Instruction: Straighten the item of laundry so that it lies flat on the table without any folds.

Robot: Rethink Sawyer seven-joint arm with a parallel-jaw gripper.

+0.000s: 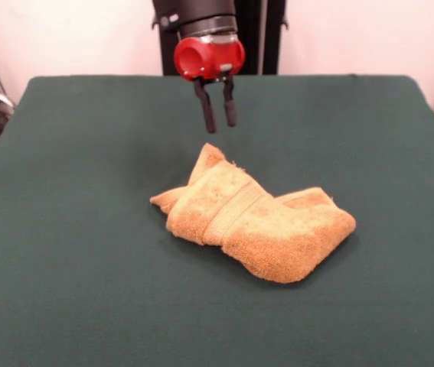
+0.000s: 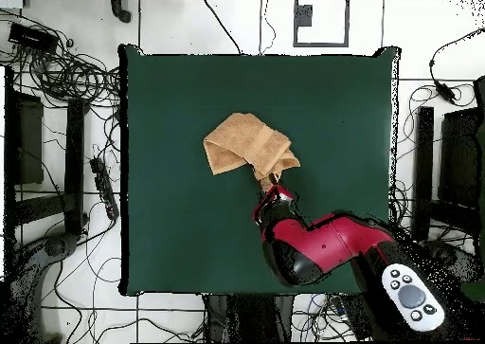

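Your towel sits bunched up near the middle of the worktop, well clear of every edge, folded over itself into a thick wad with one woven band running across the top. Your tool hangs above it on the robot's side, released, its two fingers parted and empty, not touching the cloth. This is soft, light terry, so expect it to sag, drape and drag on the felt instead of sliding as one piece; nothing here can break. A thick fold will likely lift several layers at once. Your best hold looks like the pointed corner sticking up just below the tool: a single thin layer there, easy to pinch and pull outward toward the robot's edge.
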